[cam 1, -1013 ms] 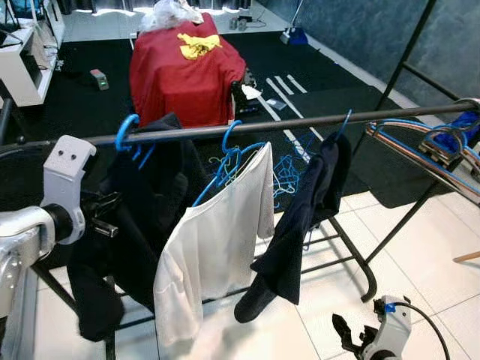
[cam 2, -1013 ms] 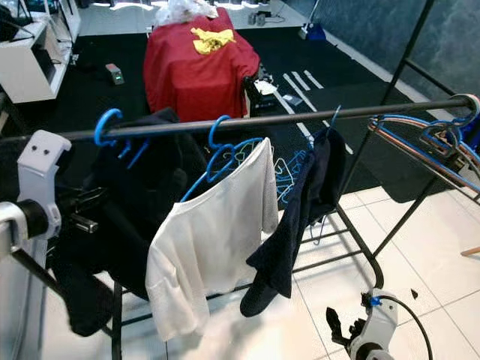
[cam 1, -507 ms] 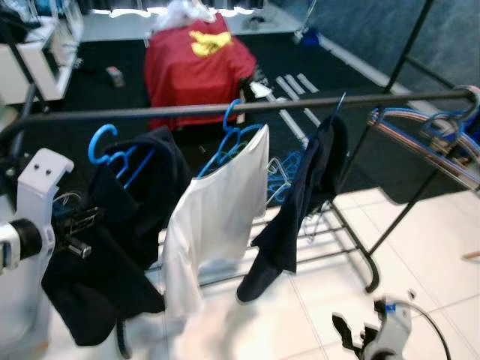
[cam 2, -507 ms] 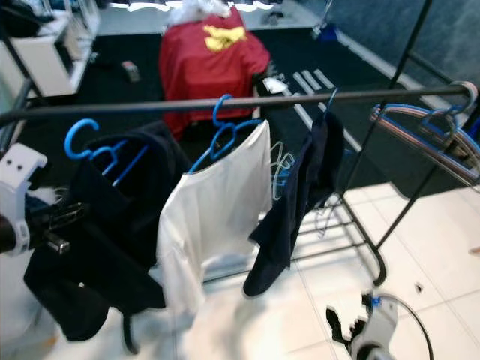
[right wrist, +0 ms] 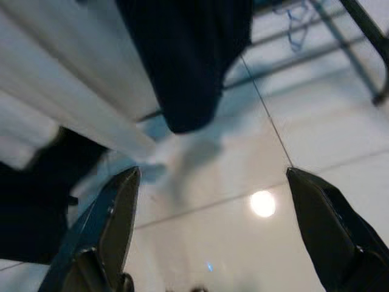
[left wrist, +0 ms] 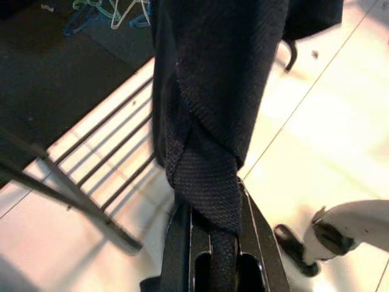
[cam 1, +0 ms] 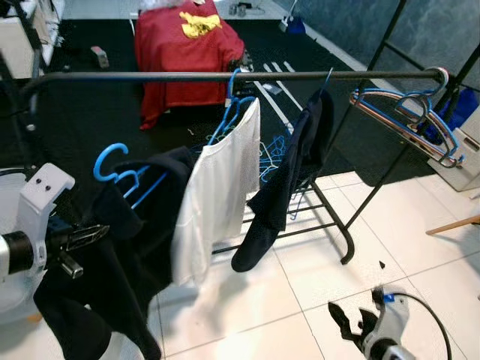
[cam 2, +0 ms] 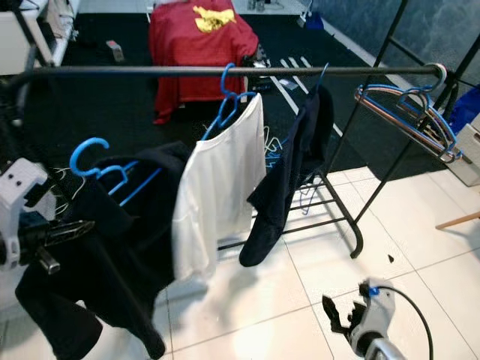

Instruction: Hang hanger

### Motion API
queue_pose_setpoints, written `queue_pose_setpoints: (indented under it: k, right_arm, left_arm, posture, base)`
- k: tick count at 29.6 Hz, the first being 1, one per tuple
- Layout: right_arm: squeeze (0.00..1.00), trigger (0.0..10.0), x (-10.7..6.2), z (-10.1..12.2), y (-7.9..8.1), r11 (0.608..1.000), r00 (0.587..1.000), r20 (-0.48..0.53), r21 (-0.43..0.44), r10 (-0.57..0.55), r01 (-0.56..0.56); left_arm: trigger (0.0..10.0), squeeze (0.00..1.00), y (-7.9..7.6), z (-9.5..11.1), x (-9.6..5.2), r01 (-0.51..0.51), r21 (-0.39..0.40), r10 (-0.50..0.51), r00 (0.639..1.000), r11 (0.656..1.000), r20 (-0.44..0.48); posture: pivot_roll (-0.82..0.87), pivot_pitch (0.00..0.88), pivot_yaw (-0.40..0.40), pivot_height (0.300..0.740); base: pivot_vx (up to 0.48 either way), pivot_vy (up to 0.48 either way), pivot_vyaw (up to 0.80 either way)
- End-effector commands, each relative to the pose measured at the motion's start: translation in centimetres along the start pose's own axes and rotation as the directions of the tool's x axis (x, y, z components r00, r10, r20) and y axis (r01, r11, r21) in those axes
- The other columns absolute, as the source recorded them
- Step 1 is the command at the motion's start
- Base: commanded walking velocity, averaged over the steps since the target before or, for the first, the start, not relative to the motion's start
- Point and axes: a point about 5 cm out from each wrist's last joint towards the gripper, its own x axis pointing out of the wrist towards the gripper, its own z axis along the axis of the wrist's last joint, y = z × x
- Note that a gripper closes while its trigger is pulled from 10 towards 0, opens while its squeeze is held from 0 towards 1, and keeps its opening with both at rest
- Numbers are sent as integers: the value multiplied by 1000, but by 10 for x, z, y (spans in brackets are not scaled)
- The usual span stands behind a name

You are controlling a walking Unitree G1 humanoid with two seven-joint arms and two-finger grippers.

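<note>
A blue hanger [cam 1: 120, 166] carrying a black garment [cam 1: 127, 255] hangs in the air below the black rail [cam 1: 150, 76], its hook clear of the rail. My left gripper [cam 1: 81, 240] is shut on the garment's cloth at the left; in the left wrist view the black fingers [left wrist: 180, 243] pinch a fold of black cloth [left wrist: 213, 121]. My right gripper [cam 1: 351, 324] hangs low over the white tiles, open with nothing between its fingers [right wrist: 112, 213].
On the rail hang a white shirt [cam 1: 221, 187] on a blue hanger and a dark navy garment [cam 1: 289, 172]. Several bare hangers [cam 1: 405, 116] crowd the rail's right end. The rack's leg [cam 1: 334, 225] stands on the tiles. A red-covered object [cam 1: 184, 52] stands behind on dark carpet.
The blue hanger's hook sat at the rail a second ago; now it hangs well below it with the black garment. The camera has sunk and pulled back. The right gripper stayed low.
</note>
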Motion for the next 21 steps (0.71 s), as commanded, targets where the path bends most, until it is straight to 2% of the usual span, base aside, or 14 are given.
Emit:
queue_pose_setpoints:
  k: [1,2,3,7,8,9,11,12,13,15,16,19,20,21]
  right_arm:
    - [0,10000,0,22,2,998,998,45,-32,50,-49]
    - [0,10000,2,87,32,972,957,188,-131,219,-197]
    - [0,10000,2,87,32,972,957,188,-131,219,-197]
    - [0,10000,2,119,51,941,915,248,-201,317,-271]
    - [0,10000,0,136,71,902,870,267,-250,414,-353]
    - [0,10000,0,136,71,902,870,267,-250,414,-353]
    - [0,10000,-9,163,106,796,758,274,-344,592,-498]
    - [0,10000,-9,163,106,796,758,274,-344,592,-498]
    - [0,10000,-14,171,116,757,718,269,-371,642,-537]
    - [0,10000,-14,171,116,757,718,269,-371,642,-537]
    - [0,10000,-19,179,126,706,668,258,-404,698,-582]
    - [0,10000,-19,179,126,706,668,258,-404,698,-582]
    - [0,10000,-25,186,135,653,622,237,-443,746,-614]
    - [0,10000,-25,186,135,653,622,237,-443,746,-614]
  left_arm:
    - [10000,0,3,8,-8,17,47,-18,1000,999,22]
    - [10000,0,2,11,-18,88,74,-90,995,993,32]
    - [10000,0,2,11,-18,88,74,-90,995,993,32]
    - [10000,0,-8,18,-20,186,98,-193,979,978,64]
    - [10000,0,-19,24,-19,267,113,-278,955,957,100]
    - [10000,0,-19,24,-19,267,113,-278,955,957,100]
    - [10000,0,-36,35,-15,376,168,-400,905,911,146]
    - [10000,0,-36,35,-15,376,168,-400,905,911,146]
    - [10000,0,-39,39,-14,392,182,-421,892,902,162]
    - [10000,0,-39,39,-14,392,182,-421,892,902,162]
    - [10000,0,-40,47,-11,392,205,-428,885,897,183]
    - [10000,0,-40,47,-11,392,205,-428,885,897,183]
    - [10000,0,-42,60,-7,387,226,-434,873,894,223]
    - [10000,0,-42,60,-7,387,226,-434,873,894,223]
  posture:
    - [-80,106,-63,740]
    - [-75,101,-65,740]
    - [-75,101,-65,740]
    - [-72,93,-65,740]
    - [-70,87,-67,740]
    - [-70,87,-67,740]
    - [-70,81,-67,740]
    - [-70,81,-67,740]
    - [-70,81,-67,740]
    - [-70,81,-67,740]
    - [-61,71,-72,740]
    - [-61,71,-72,740]
    - [-64,66,-68,740]
    - [-64,66,-68,740]
  base:
    - [-296,0,0]
    - [-300,0,0]
    - [-300,0,0]
    - [-294,0,0]
    - [-255,0,0]
    - [-255,0,0]
    - [0,0,0]
    - [0,0,0]
    - [0,0,0]
    - [0,0,0]
    - [0,0,0]
    - [0,0,0]
    - [0,0,0]
    - [0,0,0]
